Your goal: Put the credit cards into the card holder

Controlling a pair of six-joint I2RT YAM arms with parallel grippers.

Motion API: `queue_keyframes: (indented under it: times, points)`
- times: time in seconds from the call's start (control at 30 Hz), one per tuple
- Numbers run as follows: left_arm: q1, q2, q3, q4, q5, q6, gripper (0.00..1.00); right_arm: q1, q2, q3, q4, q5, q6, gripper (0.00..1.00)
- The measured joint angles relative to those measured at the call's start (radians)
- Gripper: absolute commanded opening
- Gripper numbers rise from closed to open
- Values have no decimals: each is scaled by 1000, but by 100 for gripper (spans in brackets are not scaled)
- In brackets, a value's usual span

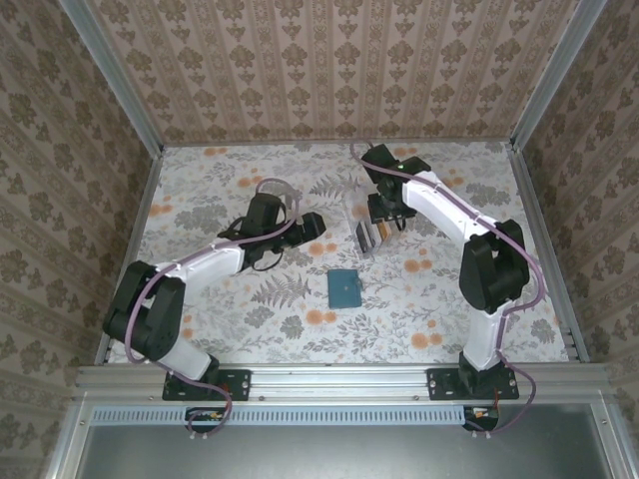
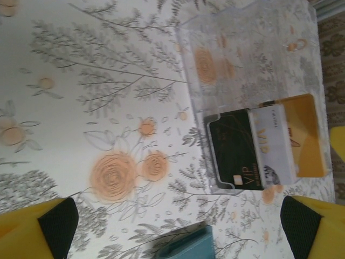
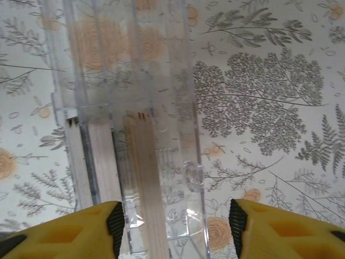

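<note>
The credit cards stand in a clear plastic rack at mid table. In the left wrist view I see a dark grey card, a white card and a tan-yellow card overlapping in the rack. The teal card holder lies flat and closed, nearer the arms; its edge pokes in below. My left gripper is open, left of the rack, holding nothing. My right gripper is above the rack, with only the tan-yellow card's edge between its jaws and the right pad apart from the rack's wall.
The floral tablecloth covers the table. Wallpapered walls and metal rails close in three sides. The left arm lies low across the left half, and the right arm arches over the right half.
</note>
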Motion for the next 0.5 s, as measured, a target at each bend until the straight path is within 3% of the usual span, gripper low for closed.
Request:
queue_keyframes:
  times: [0.13,0.5]
  points:
    - [-19,22,18,10,10,-3,100,4,32,25,-23,29,-1,61]
    - [-32,34,18,15,24,-8,100,10,79,42,-40,33,-3,67]
